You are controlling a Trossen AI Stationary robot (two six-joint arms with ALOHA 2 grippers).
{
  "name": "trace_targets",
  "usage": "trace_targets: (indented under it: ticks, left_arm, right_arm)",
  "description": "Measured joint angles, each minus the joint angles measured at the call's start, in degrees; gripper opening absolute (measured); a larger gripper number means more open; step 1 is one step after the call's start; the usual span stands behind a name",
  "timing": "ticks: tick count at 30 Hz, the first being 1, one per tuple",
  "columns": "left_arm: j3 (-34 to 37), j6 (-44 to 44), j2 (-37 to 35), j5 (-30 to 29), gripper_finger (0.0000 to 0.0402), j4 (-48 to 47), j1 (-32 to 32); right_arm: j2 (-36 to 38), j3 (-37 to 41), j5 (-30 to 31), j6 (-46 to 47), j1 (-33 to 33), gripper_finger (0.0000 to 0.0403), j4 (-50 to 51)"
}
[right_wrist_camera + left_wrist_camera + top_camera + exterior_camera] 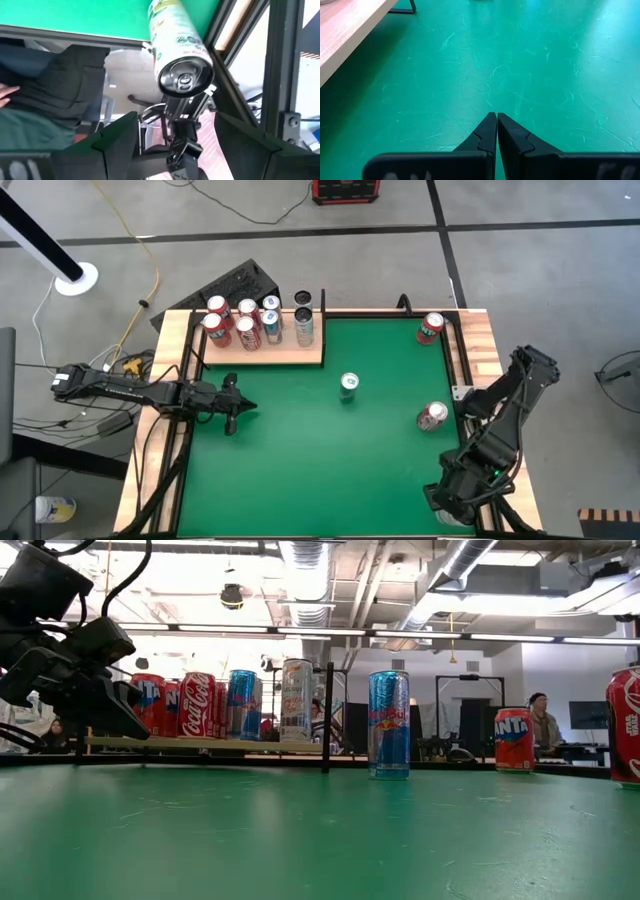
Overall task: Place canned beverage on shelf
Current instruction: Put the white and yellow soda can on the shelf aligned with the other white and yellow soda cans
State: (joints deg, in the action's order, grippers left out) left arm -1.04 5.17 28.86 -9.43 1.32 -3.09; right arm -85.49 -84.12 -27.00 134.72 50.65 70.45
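Your right gripper (172, 135) hung part open above a green can (175, 47) at the table's near right corner; the left gripper (496, 131) was clenched, empty. That can likely handled rigid but slick, so you'd grip mid-body; the shelf (265, 352) sat well apart.

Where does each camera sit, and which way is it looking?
High view: above, looking straight down on the green felt table; both dark arms show.
Low view: at tabletop height, looking level across at a tall slim blue can and the room behind; the left gripper shows.
Left wrist view: on the left arm, facing the felt; its shut dark fingers show.
Right wrist view: on the right arm, facing a pale green-printed can; its spread fingers show.
Shared: the flat pale-wood shelf appears in high, low and left wrist views.
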Motion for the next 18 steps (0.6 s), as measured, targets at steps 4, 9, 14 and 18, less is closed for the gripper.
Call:
trace_targets:
  ticks: [4,9,14,18]
  left_arm:
    - [0.0,0.0,0.0,0.0,0.0000,0.0,0.0]
    - [0.0,0.0,0.0,0.0,0.0000,0.0,0.0]
    - [0.0,0.0,0.0,0.0,0.0000,0.0,0.0]
    - [0.0,0.0,0.0,0.0,0.0000,0.0,0.0]
  right_arm:
    - [-0.1,1.4,0.2,-1.0,0.4,0.0291,-0.7]
    - [-0.1,1.9,1.3,-1.5,0.3,0.0291,-0.7]
    - [-0.1,1.9,1.6,-1.7,0.3,0.0293,-0.6]
    - [-0.1,1.9,1.6,-2.2,0.3,0.0314,-0.1]
